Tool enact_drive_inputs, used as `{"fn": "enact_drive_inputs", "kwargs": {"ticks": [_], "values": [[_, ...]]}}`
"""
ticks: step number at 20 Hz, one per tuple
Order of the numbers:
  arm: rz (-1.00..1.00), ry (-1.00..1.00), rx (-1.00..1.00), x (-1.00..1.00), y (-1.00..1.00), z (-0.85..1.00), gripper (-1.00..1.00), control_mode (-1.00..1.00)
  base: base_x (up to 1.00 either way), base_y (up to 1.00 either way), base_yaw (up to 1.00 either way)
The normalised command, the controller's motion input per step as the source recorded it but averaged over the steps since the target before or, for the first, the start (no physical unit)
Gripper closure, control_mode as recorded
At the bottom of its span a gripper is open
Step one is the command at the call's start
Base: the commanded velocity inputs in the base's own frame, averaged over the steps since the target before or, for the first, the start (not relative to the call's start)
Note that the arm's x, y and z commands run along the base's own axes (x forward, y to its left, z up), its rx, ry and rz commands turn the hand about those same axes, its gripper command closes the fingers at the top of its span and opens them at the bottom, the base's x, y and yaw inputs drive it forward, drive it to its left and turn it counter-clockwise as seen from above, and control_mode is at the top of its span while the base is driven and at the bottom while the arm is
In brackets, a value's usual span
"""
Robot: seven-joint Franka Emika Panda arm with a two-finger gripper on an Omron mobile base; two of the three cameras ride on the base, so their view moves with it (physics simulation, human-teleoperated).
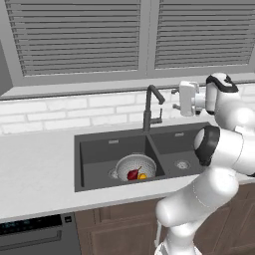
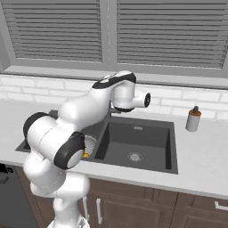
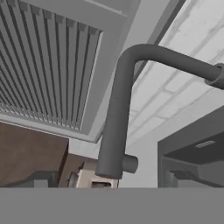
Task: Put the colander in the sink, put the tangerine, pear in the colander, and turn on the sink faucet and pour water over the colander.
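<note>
The silvery colander (image 1: 135, 164) sits in the left basin of the dark double sink (image 1: 94, 157). Inside it lie the dark red pear (image 1: 132, 174) and the orange tangerine (image 1: 142, 176). The tall dark sink faucet (image 1: 149, 107) rises behind the divider, its spout bent toward the right. My gripper (image 1: 175, 99) hovers open and empty just right of the spout, level with its top, apart from it. In the hand view the faucet (image 3: 117, 118) runs across the rolled picture at close range. The arm hides most of the colander (image 2: 90, 143) in the right base view.
A white soap dispenser (image 2: 193, 119) stands on the counter right of the sink (image 2: 138, 142). White tiles and a slatted window back the counter. A dishwasher panel (image 1: 35, 230) sits under the counter at the left.
</note>
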Motion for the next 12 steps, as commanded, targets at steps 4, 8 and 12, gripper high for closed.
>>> {"fn": "enact_drive_inputs", "kwargs": {"ticks": [4, 8, 12], "values": [[0.00, 0.00, 0.00, 0.26, 0.00, -0.19, -1.00, -1.00, 0.00, 0.00, 0.00], [0.00, 0.00, 0.00, 0.24, 0.04, -0.01, -1.00, -1.00, 0.00, 0.00, 0.00], [0.00, 0.00, 0.00, 0.02, 0.29, 0.00, -1.00, -1.00, 0.00, 0.00, 0.00]]}}
